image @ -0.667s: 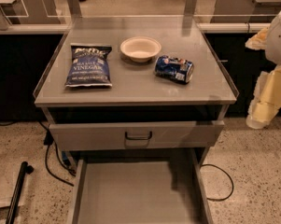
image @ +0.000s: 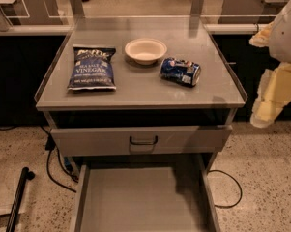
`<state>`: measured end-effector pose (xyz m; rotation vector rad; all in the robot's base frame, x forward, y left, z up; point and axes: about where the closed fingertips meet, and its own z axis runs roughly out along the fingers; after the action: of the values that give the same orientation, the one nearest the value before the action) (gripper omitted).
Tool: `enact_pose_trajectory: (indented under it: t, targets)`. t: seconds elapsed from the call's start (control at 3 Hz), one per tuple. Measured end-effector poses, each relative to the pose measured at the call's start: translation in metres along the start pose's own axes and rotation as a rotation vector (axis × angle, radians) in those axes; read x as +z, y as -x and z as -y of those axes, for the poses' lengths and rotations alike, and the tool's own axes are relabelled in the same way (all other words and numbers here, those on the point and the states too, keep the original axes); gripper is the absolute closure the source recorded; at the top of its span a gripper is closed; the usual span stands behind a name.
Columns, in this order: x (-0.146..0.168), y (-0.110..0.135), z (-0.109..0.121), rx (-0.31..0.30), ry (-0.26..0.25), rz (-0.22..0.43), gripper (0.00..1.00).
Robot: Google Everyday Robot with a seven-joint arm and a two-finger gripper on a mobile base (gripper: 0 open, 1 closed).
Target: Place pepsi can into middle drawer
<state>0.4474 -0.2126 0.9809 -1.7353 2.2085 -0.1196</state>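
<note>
The pepsi can (image: pixel 180 71), dented and blue, lies on its side on the grey cabinet top (image: pixel 145 88), right of centre, just right of a white bowl (image: pixel 145 50). The middle drawer (image: pixel 140 202) is pulled out at the bottom of the view, with a bare flat floor and nothing in it. My gripper (image: pixel 267 109), cream-coloured, hangs at the right edge of the view, off the cabinet's right side and above the level of the top. It is well apart from the can and holds nothing visible.
A blue chip bag (image: pixel 92 67) lies flat on the left of the top. The closed drawer front with a dark loop handle (image: pixel 143 140) sits above the open drawer. Cables (image: pixel 53 170) and a dark pole (image: pixel 18 197) lie on the floor at left.
</note>
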Motion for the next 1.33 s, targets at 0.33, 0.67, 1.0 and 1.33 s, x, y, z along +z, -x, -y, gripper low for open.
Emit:
enact_pose_trajectory:
  t: [0.33,0.67,1.0,1.33]
  targets:
    - [0.004,0.013,0.021,-0.002,-0.015,0.033,0.00]
    - [0.005,0.021,0.048,0.042,-0.048,0.120,0.00]
    - [0.006,0.031,0.059,0.089,-0.084,0.220,0.00]
    - [0.015,0.041,0.065,0.114,-0.113,0.290,0.00]
